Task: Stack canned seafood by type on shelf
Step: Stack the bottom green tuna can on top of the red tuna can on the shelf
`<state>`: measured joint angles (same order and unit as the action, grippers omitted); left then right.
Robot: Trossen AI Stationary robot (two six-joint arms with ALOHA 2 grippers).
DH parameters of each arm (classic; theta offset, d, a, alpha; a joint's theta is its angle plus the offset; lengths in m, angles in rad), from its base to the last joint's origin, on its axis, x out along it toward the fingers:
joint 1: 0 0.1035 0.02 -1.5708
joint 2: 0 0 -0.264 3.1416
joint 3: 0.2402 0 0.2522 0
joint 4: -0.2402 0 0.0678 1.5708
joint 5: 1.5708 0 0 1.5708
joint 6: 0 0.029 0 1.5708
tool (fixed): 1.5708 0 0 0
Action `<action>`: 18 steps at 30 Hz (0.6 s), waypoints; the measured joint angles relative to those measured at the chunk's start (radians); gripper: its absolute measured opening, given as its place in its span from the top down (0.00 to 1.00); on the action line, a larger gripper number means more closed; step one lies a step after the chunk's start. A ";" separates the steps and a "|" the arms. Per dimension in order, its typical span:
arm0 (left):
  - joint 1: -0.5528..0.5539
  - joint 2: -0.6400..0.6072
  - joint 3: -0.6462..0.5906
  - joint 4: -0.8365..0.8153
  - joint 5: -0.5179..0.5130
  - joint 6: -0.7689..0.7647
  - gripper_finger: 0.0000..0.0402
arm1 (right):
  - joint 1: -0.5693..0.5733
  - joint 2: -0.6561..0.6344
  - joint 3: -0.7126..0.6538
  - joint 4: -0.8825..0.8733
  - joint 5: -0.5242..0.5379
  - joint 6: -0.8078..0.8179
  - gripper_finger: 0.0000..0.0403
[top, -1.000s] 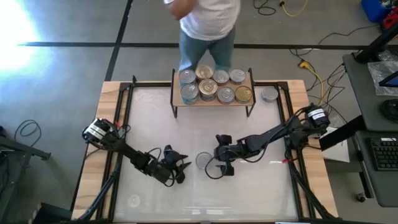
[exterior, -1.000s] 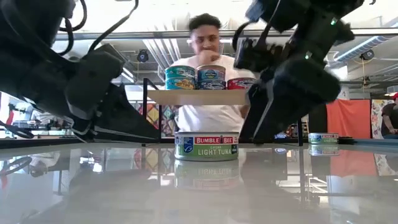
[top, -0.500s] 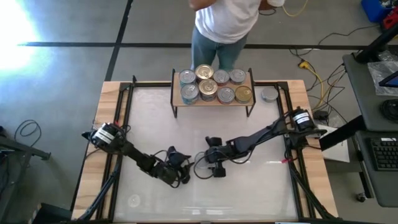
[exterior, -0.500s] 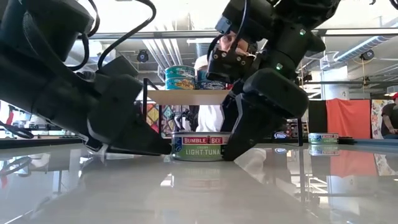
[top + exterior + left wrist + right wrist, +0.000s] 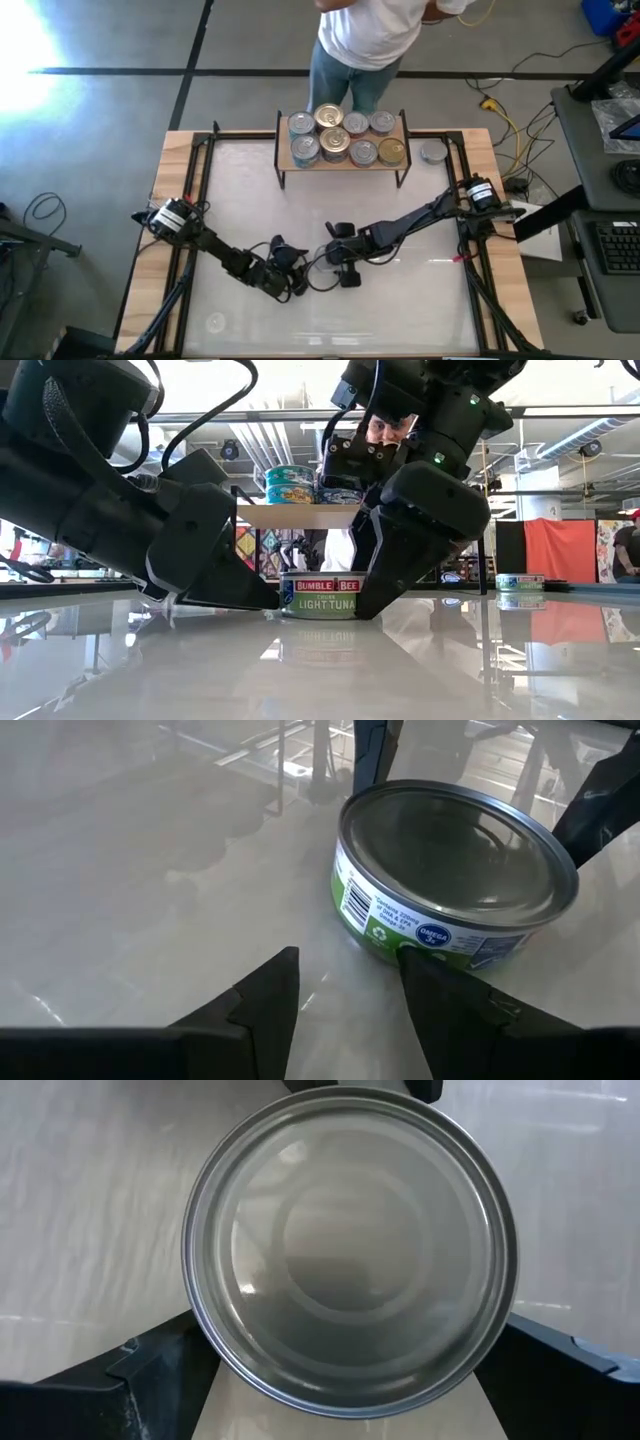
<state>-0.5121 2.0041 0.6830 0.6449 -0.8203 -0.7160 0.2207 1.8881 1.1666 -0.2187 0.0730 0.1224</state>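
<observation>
A tin of canned seafood (image 5: 450, 860) with a silver top and a green label stands upright on the white table, near its middle (image 5: 320, 596). My right gripper (image 5: 345, 1380) hangs over it, open, slanting down, with one finger (image 5: 150, 1370) on each side of the tin. My left gripper (image 5: 345, 970) lies low on the table at the tin's left, open, with nothing between its fingers. The shelf (image 5: 343, 158) at the far edge carries several tins, some stacked two high (image 5: 300, 482). My left gripper has the tip of one finger (image 5: 425, 975) right at the foot of the tin's side wall (image 5: 395, 935), coming almost level from the table's left; I cannot tell whether it touches. The tin stands flat on the table.
One more tin (image 5: 432, 152) stands on the table to the right of the shelf. A person (image 5: 365, 40) stands just behind the shelf. There is bare table to the left and the near side of both arms.
My right gripper has gone toward the table's left, from beside the tin to over it, so its open fingers now stand on both sides. My left gripper has crept toward the tin. The tin has kept its place. The person behind the shelf has stepped to the right.
</observation>
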 joint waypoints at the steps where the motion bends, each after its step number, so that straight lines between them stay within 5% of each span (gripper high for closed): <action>1: 0.000 0.000 0.001 0.000 0.001 0.000 0.59 | 0.000 0.000 -0.002 0.001 -0.003 0.015 0.06; 18: 0.001 0.002 0.018 0.000 0.007 0.009 0.59 | -0.005 0.004 0.000 0.024 -0.077 0.130 0.01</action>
<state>-0.5114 2.0064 0.7011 0.6450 -0.8135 -0.7069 0.2153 1.8919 1.1669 -0.1947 -0.0039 0.2526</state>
